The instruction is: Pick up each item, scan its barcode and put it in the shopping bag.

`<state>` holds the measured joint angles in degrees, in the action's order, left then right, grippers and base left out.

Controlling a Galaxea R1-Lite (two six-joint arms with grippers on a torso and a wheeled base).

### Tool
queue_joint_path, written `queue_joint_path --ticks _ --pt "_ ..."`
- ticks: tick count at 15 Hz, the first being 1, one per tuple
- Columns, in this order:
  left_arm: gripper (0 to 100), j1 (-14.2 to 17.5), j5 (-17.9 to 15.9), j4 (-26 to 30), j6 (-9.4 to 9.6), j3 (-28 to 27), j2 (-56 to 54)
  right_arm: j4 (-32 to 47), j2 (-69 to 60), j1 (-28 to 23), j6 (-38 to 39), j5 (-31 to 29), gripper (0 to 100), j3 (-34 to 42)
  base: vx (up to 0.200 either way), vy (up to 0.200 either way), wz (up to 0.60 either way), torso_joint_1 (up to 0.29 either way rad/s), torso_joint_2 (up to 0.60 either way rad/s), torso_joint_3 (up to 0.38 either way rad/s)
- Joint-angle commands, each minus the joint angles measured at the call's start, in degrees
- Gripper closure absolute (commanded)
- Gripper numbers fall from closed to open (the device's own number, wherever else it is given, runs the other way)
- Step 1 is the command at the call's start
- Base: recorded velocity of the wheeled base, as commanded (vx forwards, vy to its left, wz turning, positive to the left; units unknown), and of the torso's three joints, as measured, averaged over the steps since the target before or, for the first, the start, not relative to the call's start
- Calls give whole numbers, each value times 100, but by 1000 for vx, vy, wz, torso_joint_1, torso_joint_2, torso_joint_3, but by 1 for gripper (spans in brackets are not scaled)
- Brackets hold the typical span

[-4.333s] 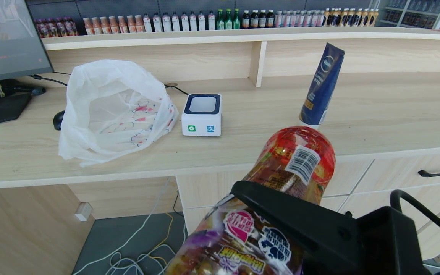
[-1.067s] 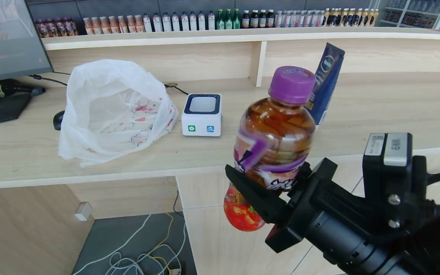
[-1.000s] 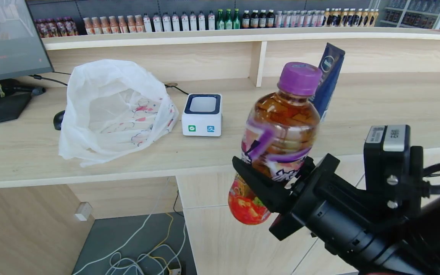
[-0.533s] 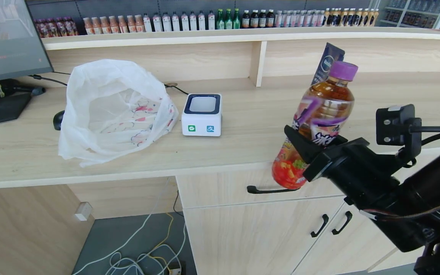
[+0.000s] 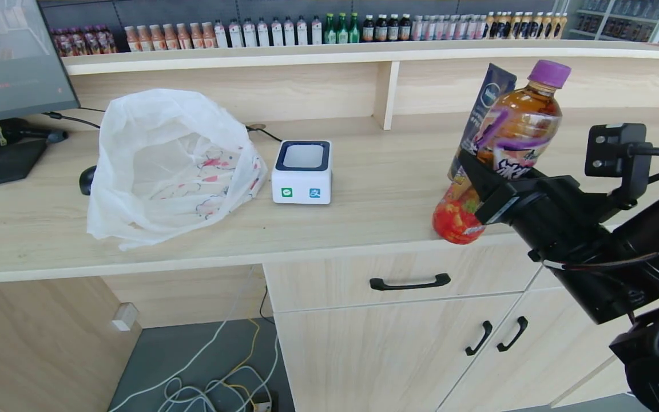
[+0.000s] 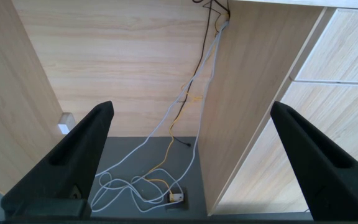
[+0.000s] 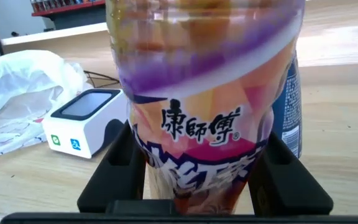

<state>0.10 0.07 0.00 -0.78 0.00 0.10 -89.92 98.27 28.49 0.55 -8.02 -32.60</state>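
Right tool [image 5: 492, 174] clamps the bottle [image 5: 515, 129] mid-body, cap up — probably leaving its label free for the scanner [image 5: 302, 171]. Left tool [image 6: 191, 155] gapes empty.

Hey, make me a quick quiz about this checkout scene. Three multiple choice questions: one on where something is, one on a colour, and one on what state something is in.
1. Where does the white scanner sit?
A. On the counter, between the plastic bag and the held bottle
B. Inside the bag
C. On the top shelf with the drinks

2. What colour is the bottle's cap?
A. Green
B. Purple
C. White

3. What state is the right pincer in?
A. Open and empty
B. Shut on the bottle
C. Shut on the blue tube

Answers:
1 A: in the head view it stands on the counter, with the bag on one side and the bottle on the other.
2 B: the cap is plainly purple.
3 B: in the right wrist view the fingers clamp the bottle from both sides.
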Motion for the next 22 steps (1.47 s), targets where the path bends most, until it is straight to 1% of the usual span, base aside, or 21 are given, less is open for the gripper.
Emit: queue_joint_path --ticks 1,5,6,8,12,22 --pt "0 -1 1 0 -1 0 -1 -8 8 8 7 2 100 -54 0 200 0 2 2 2" --pt "0 -1 1 0 -27 0 8 -8 -124 34 -2 11 100 8 0 200 0 0 4 1" --pt "0 -1 1 0 -27 0 -1 -8 -115 113 -20 11 100 17 0 200 0 17 7 -7" --pt "0 -1 1 0 -27 0 -1 -8 -97 429 -55 11 100 17 0 200 0 0 5 2" --pt "0 -1 1 0 -27 0 -1 -8 -115 544 -99 11 100 78 0 200 0 -1 4 1" --pt "0 -1 1 0 -1 0 -1 -8 -80 711 -169 11 100 52 0 0 0 0 0 0"
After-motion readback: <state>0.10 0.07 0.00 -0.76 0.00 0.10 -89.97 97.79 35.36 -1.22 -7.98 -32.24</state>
